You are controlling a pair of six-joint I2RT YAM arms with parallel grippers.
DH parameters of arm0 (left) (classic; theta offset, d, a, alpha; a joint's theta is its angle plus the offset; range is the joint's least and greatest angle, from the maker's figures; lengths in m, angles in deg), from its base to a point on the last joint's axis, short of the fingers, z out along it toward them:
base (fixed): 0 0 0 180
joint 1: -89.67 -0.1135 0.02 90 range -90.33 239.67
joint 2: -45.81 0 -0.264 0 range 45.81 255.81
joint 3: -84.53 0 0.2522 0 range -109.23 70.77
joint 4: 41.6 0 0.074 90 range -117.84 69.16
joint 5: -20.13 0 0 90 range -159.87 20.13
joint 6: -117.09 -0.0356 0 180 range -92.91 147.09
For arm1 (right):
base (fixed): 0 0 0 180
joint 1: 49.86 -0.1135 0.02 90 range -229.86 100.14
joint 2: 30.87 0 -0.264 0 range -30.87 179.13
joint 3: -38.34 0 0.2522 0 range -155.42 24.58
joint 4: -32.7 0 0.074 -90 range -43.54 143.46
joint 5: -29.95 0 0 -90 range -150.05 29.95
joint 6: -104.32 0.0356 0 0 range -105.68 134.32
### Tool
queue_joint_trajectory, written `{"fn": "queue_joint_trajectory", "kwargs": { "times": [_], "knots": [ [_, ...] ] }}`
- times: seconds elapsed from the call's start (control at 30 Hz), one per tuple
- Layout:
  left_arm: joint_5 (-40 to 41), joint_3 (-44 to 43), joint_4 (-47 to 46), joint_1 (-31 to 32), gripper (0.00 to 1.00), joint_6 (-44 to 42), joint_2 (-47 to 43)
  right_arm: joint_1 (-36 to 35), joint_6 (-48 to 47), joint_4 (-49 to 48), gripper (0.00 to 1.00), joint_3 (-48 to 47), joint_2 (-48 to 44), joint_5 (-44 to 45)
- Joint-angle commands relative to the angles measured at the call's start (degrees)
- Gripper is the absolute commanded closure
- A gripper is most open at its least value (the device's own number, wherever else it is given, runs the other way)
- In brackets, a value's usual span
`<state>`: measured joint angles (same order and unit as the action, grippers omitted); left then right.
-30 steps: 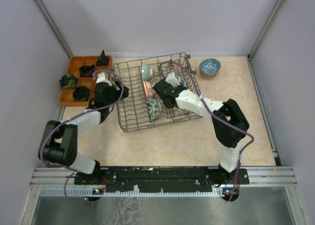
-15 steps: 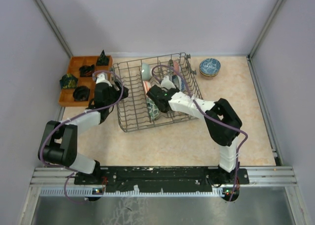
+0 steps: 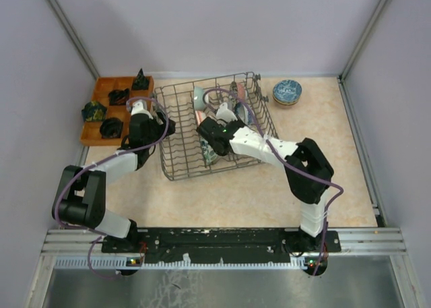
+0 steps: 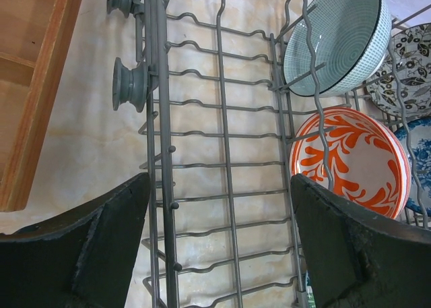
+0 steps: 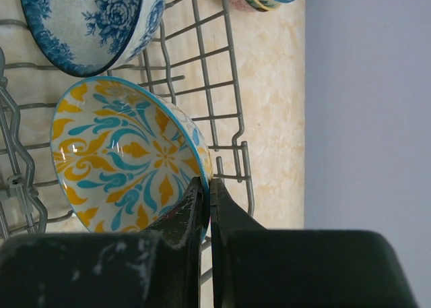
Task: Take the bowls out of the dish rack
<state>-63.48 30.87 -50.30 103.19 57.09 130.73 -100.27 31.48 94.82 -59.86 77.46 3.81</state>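
A beige marbled counter point(image 3: 256, 193) is boxed in by plain lilac-grey walls point(image 3: 222, 25), with metal posts in the far corners. The dish rack point(image 3: 202, 173) stands on it toward the back, with an orange tray point(image 3: 104, 89) to its left and a stack of bowls point(image 3: 287, 92) to its right. Inside the rack, the right claw point(image 5: 205, 187) is pinching the rim of a yellow-and-teal bowl point(image 5: 128, 153). The left claw point(image 4: 221, 187) hangs spread wide over the rack's left side
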Motion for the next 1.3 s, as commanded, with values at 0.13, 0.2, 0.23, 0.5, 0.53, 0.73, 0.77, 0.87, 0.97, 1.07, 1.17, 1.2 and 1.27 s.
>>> {"fn": "queue_joint_trajectory", "kwargs": {
  "times": [0.13, 0.2, 0.23, 0.5, 0.53, 0.73, 0.77, 0.87, 0.97, 1.07, 1.17, 1.2, 1.27],
  "knots": [
    [0.95, 0.57, -0.14, 0.19, 0.09, 0.40, -1.93, -0.52, -4.28, -5.11, 1.00, -5.55, -8.55, 7.19],
    [1.11, 0.61, 0.02, 0.11, 0.08, 0.45, -2.16, 1.07, -6.62, -8.55, 1.00, -5.84, -10.34, 4.54],
    [1.46, 0.56, 0.23, 0.10, 0.07, 0.48, -2.26, 2.17, -7.98, -11.04, 1.00, -5.53, -11.65, 2.76],
    [2.91, 0.09, 1.95, 0.10, 0.02, 0.79, -3.40, 16.59, -12.40, -23.90, 1.00, -4.30, -21.01, -16.30],
    [3.04, 0.09, 2.04, 0.10, 0.02, 0.78, -3.63, 18.72, -12.12, -24.71, 1.00, -4.53, -21.54, -19.05],
    [3.41, 0.70, 3.04, 0.02, 0.01, 0.89, -6.42, 33.33, -5.69, -26.06, 1.00, -7.44, -20.64, -38.91],
    [3.64, 0.82, 3.33, 0.06, 0.01, 0.90, -7.06, 35.03, -4.65, -26.27, 1.00, -7.81, -20.02, -41.17],
    [4.51, 1.58, 3.88, 0.01, 0.01, 0.94, -9.38, 40.29, -1.23, -26.82, 1.00, -9.03, -17.48, -48.15],
    [4.98, 2.16, 4.32, -0.03, 0.01, 0.96, -11.14, 45.15, 1.89, -26.96, 1.00, -11.17, -14.33, -55.09],
    [5.37, 2.58, 4.72, 0.02, 0.01, 0.93, -12.20, 48.63, 3.52, -26.10, 1.00, -15.52, -8.81, -59.52],
    [5.32, 2.81, 4.70, 0.02, 0.01, 1.03, -12.57, 50.93, 4.17, -24.58, 1.00, -20.39, -3.83, -61.14],
    [5.22, 2.85, 4.56, 0.02, 0.01, 1.10, -12.57, 51.42, 4.25, -24.39, 1.00, -21.69, -2.71, -61.65],
    [5.14, 2.94, 4.26, 0.02, 0.01, 1.36, -12.53, 52.30, 4.39, -23.66, 1.00, -24.25, -0.18, -62.67]
  ]
}}
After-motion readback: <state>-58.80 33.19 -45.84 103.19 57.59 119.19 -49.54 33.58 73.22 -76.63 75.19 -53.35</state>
